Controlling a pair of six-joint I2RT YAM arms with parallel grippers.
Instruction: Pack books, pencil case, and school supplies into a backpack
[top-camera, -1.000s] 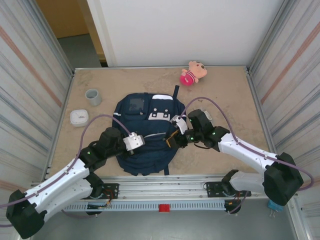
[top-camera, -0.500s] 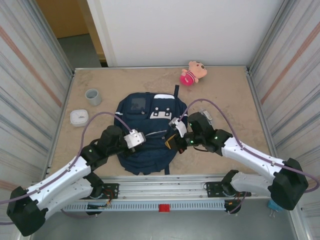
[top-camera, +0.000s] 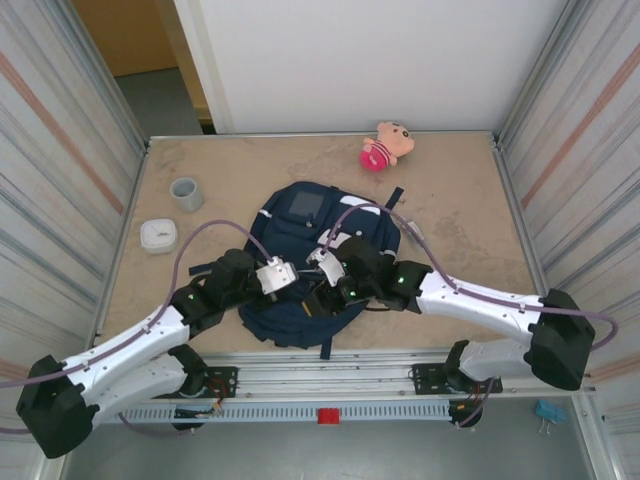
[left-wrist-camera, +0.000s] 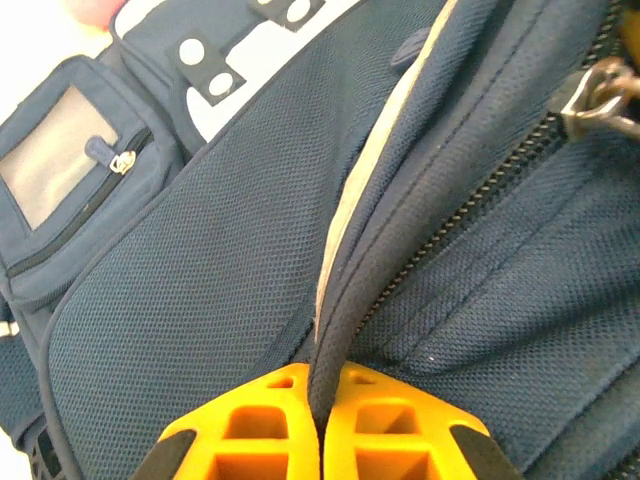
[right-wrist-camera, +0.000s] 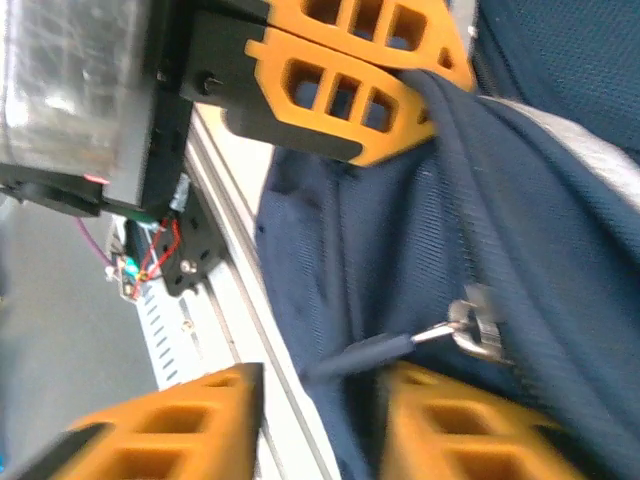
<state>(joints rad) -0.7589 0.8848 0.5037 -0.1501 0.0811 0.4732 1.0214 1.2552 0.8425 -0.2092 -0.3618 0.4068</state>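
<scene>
Tan table (top-camera: 460, 200); backpack (top-camera: 300, 235) lies flat between both arms.
Left gripper (left-wrist-camera: 318, 390) is clamped on the backpack's piping; right gripper (right-wrist-camera: 320, 390) stands half-open and empty beside the zipper pull (right-wrist-camera: 470, 325). It should close squarely on the pull, then draw along the track.

no legible text, brand, number or sign in any view. backpack (top-camera: 290, 230): grey patch (left-wrist-camera: 60, 150) reads blank; white patches (left-wrist-camera: 225, 75) carry only dark dots, no lettering. zipper pulls too blurred to read.
</scene>
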